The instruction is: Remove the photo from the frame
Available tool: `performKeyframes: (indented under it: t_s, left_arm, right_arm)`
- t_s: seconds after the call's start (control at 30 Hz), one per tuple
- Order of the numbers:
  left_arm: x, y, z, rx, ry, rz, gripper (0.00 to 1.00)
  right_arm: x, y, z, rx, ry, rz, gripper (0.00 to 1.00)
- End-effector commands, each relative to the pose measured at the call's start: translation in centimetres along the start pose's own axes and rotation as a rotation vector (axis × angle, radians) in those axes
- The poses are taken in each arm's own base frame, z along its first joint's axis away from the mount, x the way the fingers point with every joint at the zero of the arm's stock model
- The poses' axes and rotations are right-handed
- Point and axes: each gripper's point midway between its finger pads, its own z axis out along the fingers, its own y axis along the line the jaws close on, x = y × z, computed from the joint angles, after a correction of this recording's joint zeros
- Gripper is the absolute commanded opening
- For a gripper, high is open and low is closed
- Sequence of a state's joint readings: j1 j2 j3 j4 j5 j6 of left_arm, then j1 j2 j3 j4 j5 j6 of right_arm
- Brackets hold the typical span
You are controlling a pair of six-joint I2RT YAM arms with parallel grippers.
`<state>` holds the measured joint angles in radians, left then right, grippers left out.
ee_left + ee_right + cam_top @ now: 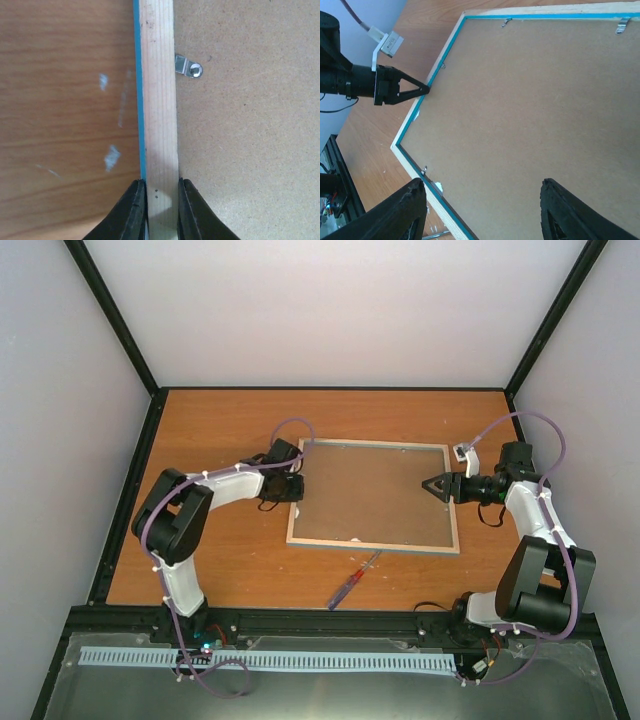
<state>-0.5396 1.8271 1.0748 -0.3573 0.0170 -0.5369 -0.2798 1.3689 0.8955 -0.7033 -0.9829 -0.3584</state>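
Observation:
The frame point(372, 545) lies face down on the table, pale wood edge and brown backing board point(375, 495) up. The photo is hidden under the board. My left gripper point(298, 485) is shut on the frame's left rail; in the left wrist view its fingertips point(161, 200) pinch the pale wood rail point(157, 100) from both sides. My right gripper point(435, 485) is open and empty, hovering above the board's right part; its fingers point(415, 205) are spread wide over the board point(530, 100). The left gripper also shows in the right wrist view point(422, 90).
Small metal clips point(189, 67) point(621, 25) sit along the frame's inner edge, holding the board. A screwdriver with a red and blue handle point(350, 585) lies on the table just in front of the frame. Black enclosure posts and white walls ring the table.

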Motion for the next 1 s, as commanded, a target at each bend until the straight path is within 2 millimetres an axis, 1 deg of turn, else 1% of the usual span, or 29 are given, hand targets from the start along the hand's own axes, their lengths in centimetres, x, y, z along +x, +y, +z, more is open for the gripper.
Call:
performKeyframes:
  t_s: [0.0, 0.07, 0.1, 0.13, 0.17, 0.2, 0.23, 0.27, 0.3, 0.37, 0.43, 0.47, 0.5, 0.57, 0.6, 0.67, 0.7, 0.77, 0.8, 0.97]
  left_arm:
    - [-1.9, 1.8, 0.2, -0.008, -0.032, 0.040, 0.08]
    - [-2.5, 1.6, -0.1, -0.004, -0.039, 0.043, 0.12]
    - [-2.7, 1.5, -0.3, -0.003, -0.036, 0.045, 0.18]
    - [-2.9, 1.3, -0.6, -0.002, -0.032, 0.045, 0.26]
    - [-3.1, 0.8, -1.1, 0.017, -0.023, 0.049, 0.37]
    - [-3.0, 0.3, -1.5, 0.039, -0.010, 0.060, 0.45]
    - [-3.2, -0.2, -2.2, 0.061, -0.014, 0.067, 0.49]
    - [-3.2, -0.8, -2.9, 0.074, -0.028, 0.076, 0.52]
    - [-3.4, -1.5, -3.9, 0.092, -0.053, 0.093, 0.53]
    - [-3.3, -3.7, -5.8, 0.139, -0.091, 0.153, 0.53]
    - [-2.6, -6.5, -7.5, 0.198, -0.107, 0.222, 0.53]
    - [-2.0, -7.8, -8.2, 0.228, -0.107, 0.249, 0.52]
    - [-1.2, -9.5, -9.0, 0.271, -0.104, 0.280, 0.52]
    - [0.6, -12.2, -10.1, 0.351, -0.087, 0.340, 0.51]
    - [1.6, -13.7, -10.6, 0.395, -0.078, 0.382, 0.51]
    - [4.5, -16.7, -11.5, 0.491, -0.034, 0.492, 0.51]
    - [5.7, -17.8, -11.6, 0.509, -0.011, 0.529, 0.50]
    - [7.8, -19.4, -10.9, 0.508, 0.048, 0.579, 0.50]
    - [8.8, -19.8, -10.3, 0.491, 0.082, 0.598, 0.49]
    - [12.2, -21.8, -7.3, 0.354, 0.177, 0.735, 0.47]
  right_arm:
    - [-0.8, 0.2, -0.4, 0.006, -0.014, -0.037, 0.60]
    - [-0.7, 0.1, -0.3, -0.001, -0.013, -0.031, 0.60]
    - [-0.7, 0.1, -0.3, -0.004, -0.013, -0.028, 0.60]
    - [-0.7, 0.1, -0.2, -0.008, -0.009, -0.022, 0.60]
    - [-0.7, 0.1, -0.2, -0.013, -0.009, -0.018, 0.60]
    - [-0.7, 0.1, -0.2, -0.019, -0.008, -0.017, 0.60]
    - [-0.7, 0.1, -0.2, -0.026, -0.009, -0.019, 0.60]
    - [-0.7, 0.2, -0.2, -0.034, -0.012, -0.018, 0.60]
    - [-0.7, 0.2, -0.2, -0.039, -0.012, -0.017, 0.60]
    - [-0.8, 0.2, -0.2, -0.044, -0.015, -0.018, 0.60]
    - [-0.8, 0.2, -0.2, -0.044, -0.016, -0.020, 0.60]
    - [-0.8, 0.2, -0.2, -0.044, -0.016, -0.018, 0.60]
    - [-0.8, 0.1, -0.2, -0.044, -0.016, -0.015, 0.60]
    - [-0.7, 0.0, -0.1, -0.049, -0.013, -0.007, 0.60]
    - [-0.7, 0.0, -0.1, -0.054, -0.012, -0.004, 0.60]
    - [-0.7, 0.0, 0.0, -0.063, -0.012, 0.001, 0.60]
    - [-0.7, 0.0, 0.0, -0.066, -0.012, 0.001, 0.60]
    - [-0.7, 0.1, 0.0, -0.069, -0.014, 0.001, 0.59]
    - [-0.7, 0.2, 0.0, -0.071, -0.015, 0.000, 0.59]
    - [-0.7, 0.2, -0.2, -0.069, -0.018, -0.003, 0.59]
